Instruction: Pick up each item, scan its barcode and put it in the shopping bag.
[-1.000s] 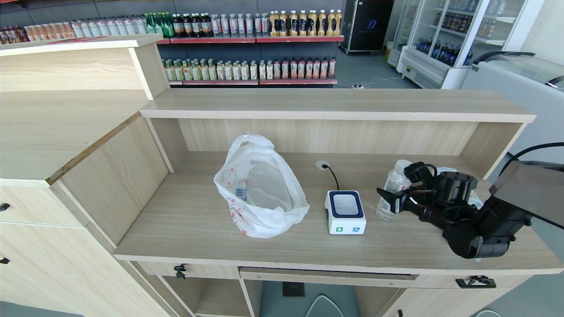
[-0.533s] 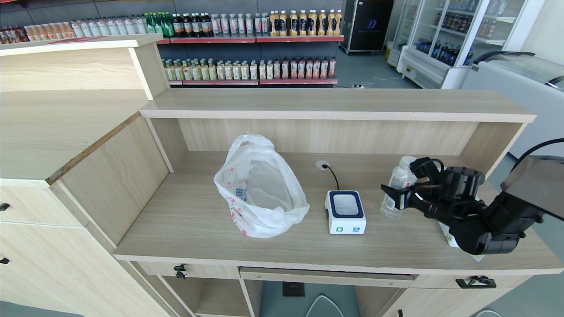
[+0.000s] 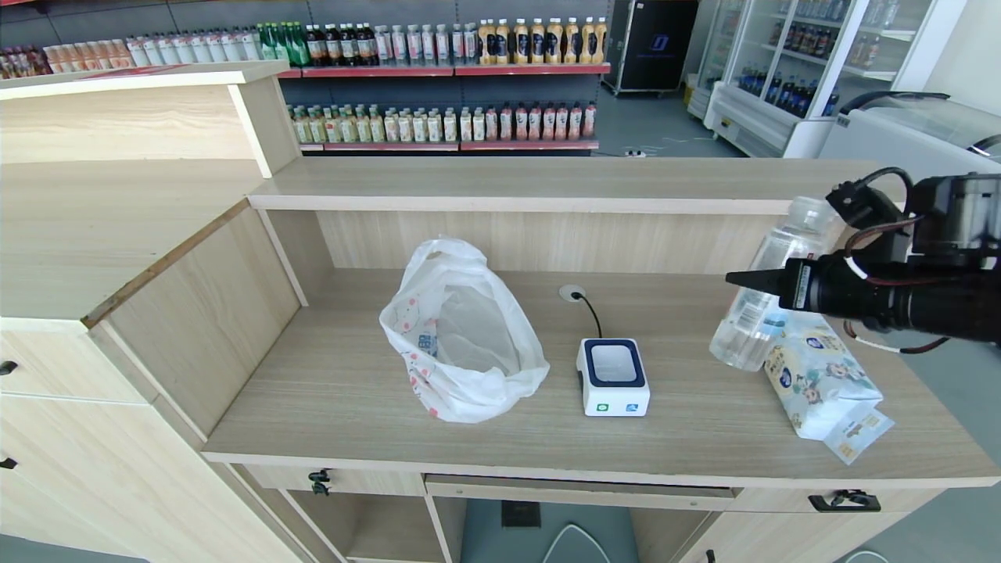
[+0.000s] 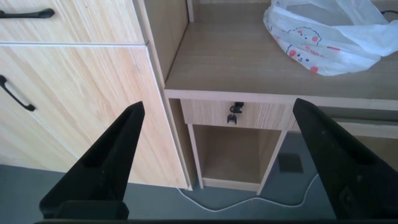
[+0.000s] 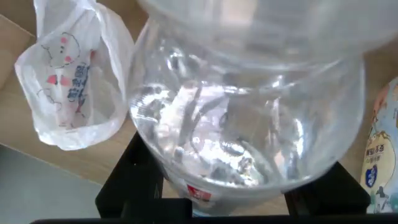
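One clear plastic bottle is gripped around its middle by the right claw, whose fingers are closed against its sides. The bottle is held tilted above the right end of the tabletop, cap end up and away from the robot. A patterned tissue pack lies flat on the tabletop below it, near the right edge. A white scanner with a dark-framed window sits mid-tabletop, its cable running back to a hole in the surface. The white shopping bag stands open to the scanner's left, apart from it. The left claw is held low beside the cabinet front, fingers spread wide, nothing between them.
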Controlling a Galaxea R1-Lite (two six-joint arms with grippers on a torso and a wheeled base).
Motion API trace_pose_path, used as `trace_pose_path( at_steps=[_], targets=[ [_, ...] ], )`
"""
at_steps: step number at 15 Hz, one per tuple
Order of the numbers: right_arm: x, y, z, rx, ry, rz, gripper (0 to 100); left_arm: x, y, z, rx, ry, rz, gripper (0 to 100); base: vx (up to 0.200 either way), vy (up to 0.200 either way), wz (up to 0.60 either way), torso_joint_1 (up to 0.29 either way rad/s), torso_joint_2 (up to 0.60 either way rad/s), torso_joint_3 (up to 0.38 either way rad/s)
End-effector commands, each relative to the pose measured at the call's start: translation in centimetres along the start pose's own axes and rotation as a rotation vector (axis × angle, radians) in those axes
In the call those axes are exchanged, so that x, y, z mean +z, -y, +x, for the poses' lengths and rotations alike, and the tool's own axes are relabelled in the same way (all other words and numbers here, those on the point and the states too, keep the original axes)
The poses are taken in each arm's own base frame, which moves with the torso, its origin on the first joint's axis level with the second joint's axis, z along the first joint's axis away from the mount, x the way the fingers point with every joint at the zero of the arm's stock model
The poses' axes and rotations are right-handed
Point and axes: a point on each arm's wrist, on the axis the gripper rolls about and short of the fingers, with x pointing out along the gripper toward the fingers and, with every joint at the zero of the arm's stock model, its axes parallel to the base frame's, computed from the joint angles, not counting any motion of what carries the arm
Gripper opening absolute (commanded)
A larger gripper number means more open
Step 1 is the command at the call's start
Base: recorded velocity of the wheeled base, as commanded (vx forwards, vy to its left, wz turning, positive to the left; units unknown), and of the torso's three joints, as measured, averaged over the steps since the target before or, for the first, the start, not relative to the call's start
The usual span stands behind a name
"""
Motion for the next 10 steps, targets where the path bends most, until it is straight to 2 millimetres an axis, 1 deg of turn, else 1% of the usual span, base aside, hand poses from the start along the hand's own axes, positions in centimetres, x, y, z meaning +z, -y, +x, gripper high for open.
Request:
trace_pose_path(
  at_steps=[1,2,3,4,6,7,8,10],
  targets=[
    [5.0,-4.3,-9.2,0.095,0.130,-0.014,0,0.0,0.0,0.0,0.001,0.000,0.000,100,0.000,0.000,0.00,0.000,0.00,0.000],
    [5.2,-5.1,-11.0,0.118,0.107,-0.009,0,0.0,0.0,0.0,0.001,0.000,0.000,100,0.000,0.000,0.00,0.000,0.00,0.000],
    [5.2,-5.5,-12.0,0.130,0.095,-0.004,0,0.0,0.0,0.0,0.001,0.000,0.000,100,0.000,0.000,0.00,0.000,0.00,0.000],
    [4.8,-6.5,-13.4,0.182,0.066,-0.005,0,0.0,0.0,0.0,0.001,0.000,0.000,100,0.000,0.000,0.00,0.000,0.00,0.000],
    [4.1,-8.2,-15.2,0.255,0.034,-0.018,0,0.0,0.0,0.0,0.001,0.000,0.000,100,0.000,0.000,0.00,0.000,0.00,0.000],
    [3.9,-8.7,-15.7,0.277,0.023,-0.023,0,0.0,0.0,0.0,0.001,0.000,0.000,100,0.000,0.000,0.00,0.000,0.00,0.000],
    [3.0,-9.7,-17.0,0.329,-0.004,-0.035,0,0.0,0.0,0.0,0.001,0.000,0.000,100,0.000,0.000,0.00,0.000,0.00,0.000],
    [2.0,-10.7,-18.6,0.400,-0.023,-0.054,0,0.0,0.0,0.0,0.001,0.000,0.000,100,0.000,0.000,0.00,0.000,0.00,0.000]
  ],
)
